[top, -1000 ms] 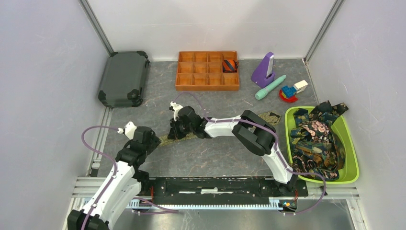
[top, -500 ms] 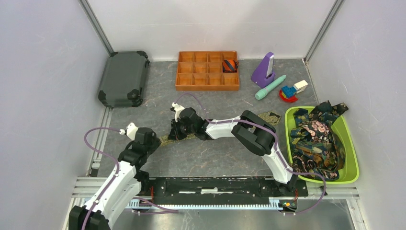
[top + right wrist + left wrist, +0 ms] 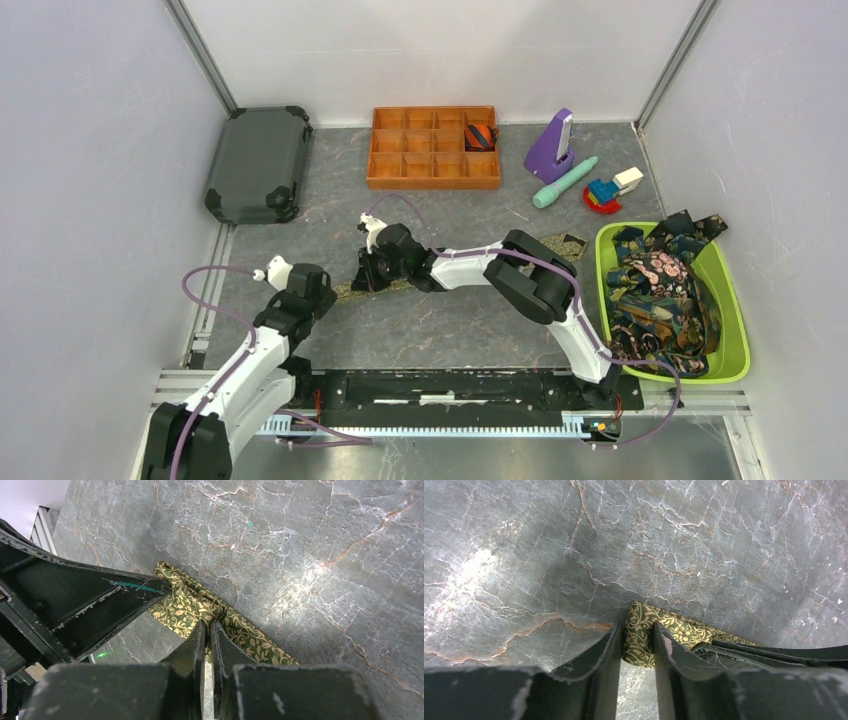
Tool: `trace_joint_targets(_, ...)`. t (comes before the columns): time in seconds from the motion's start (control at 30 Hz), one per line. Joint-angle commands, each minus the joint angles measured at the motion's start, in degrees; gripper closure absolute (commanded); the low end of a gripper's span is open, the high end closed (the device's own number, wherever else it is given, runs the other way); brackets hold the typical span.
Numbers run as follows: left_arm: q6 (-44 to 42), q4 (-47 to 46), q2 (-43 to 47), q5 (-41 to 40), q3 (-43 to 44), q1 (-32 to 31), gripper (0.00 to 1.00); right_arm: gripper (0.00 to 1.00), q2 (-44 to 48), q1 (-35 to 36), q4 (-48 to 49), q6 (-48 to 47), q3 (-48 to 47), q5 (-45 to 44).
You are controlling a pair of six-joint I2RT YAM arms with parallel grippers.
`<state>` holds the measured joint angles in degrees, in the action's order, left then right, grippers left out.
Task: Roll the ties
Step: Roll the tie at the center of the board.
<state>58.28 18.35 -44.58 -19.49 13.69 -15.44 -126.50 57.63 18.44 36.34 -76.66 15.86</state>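
Observation:
An olive-green tie (image 3: 345, 292) with a gold leaf pattern lies flat across the table's middle, its wide end (image 3: 562, 243) at the right. My left gripper (image 3: 322, 297) is at its narrow end; in the left wrist view that gripper (image 3: 639, 620) is closing on the folded tip of the tie (image 3: 684, 629). Just to the right, my right gripper (image 3: 368, 280) pinches the same tie; in the right wrist view this gripper (image 3: 207, 625) is shut on a bunched ridge of the cloth (image 3: 185, 605). More dark patterned ties (image 3: 655, 290) fill a green bin. A rolled striped tie (image 3: 481, 136) sits in the tray.
An orange compartment tray (image 3: 420, 165) stands at the back. The green bin (image 3: 735, 330) is at the right edge. A dark case (image 3: 258, 163) lies at the back left. A purple object (image 3: 552, 140), a teal stick (image 3: 565, 181) and toy blocks (image 3: 608, 190) sit at the back right.
My left gripper has narrowed from wide open onto the tie's tip, and its arm has shifted slightly. The right gripper holds its place on the tie.

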Motion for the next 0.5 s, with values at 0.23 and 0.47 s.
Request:
trace_joint_targets(0.23,-0.87,-2.0,-1.21,-0.65,0.84,0.24,0.87,0.86,1.16,-0.34,-2.05,-0.81,-0.42,0.47)
trace_joint_targets(0.47,-2.07,0.46,-3.45,-0.73,4.01,-0.81,0.93,0.61,4.5,-0.62,-4.8,-3.12,-2.71,0.31)
